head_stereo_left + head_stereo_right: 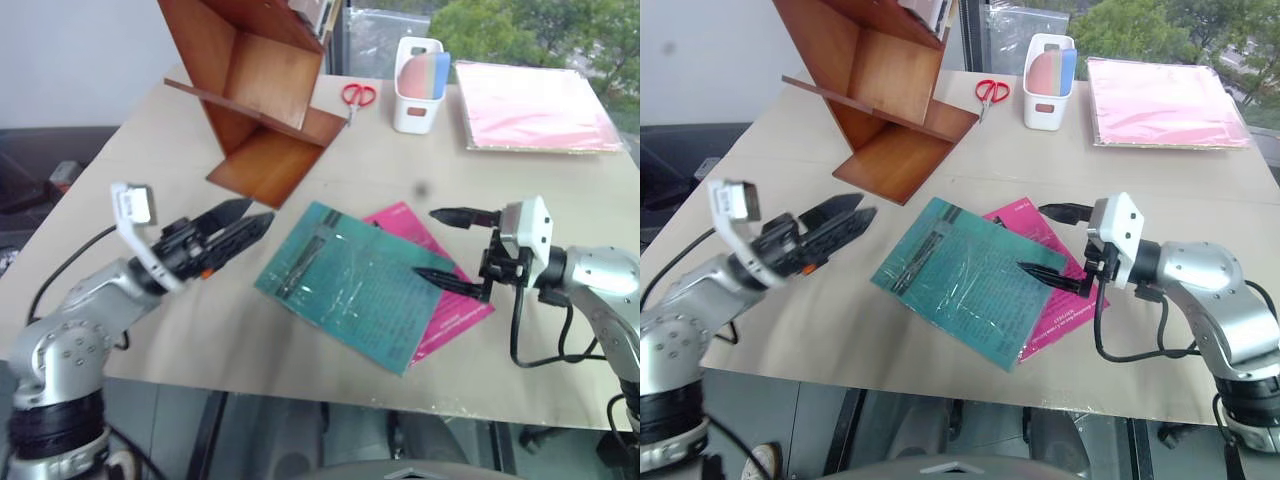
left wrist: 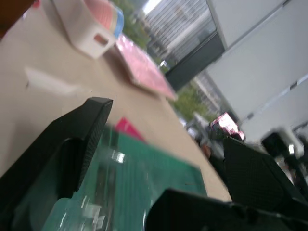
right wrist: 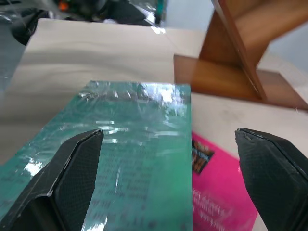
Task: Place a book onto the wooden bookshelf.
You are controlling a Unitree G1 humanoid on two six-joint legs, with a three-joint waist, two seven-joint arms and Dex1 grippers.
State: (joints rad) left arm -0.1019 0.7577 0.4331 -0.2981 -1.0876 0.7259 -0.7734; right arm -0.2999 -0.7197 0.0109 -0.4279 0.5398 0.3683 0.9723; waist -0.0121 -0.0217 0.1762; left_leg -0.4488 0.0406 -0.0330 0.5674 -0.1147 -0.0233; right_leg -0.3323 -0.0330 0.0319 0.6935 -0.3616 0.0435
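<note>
I see the book [image 1: 358, 279] flat between both wide-open, empty grippers, long axis slanting toward the bookshelf [image 1: 262, 95]; right gripper [image 1: 448, 248] over its edge, left gripper [image 1: 240, 222] just short.

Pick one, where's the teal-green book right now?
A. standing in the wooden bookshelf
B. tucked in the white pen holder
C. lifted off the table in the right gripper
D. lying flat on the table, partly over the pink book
D: the book lies flat on the table, covering part of the pink book, with the left gripper and right gripper both open on either side of it and the wooden bookshelf behind.
</note>
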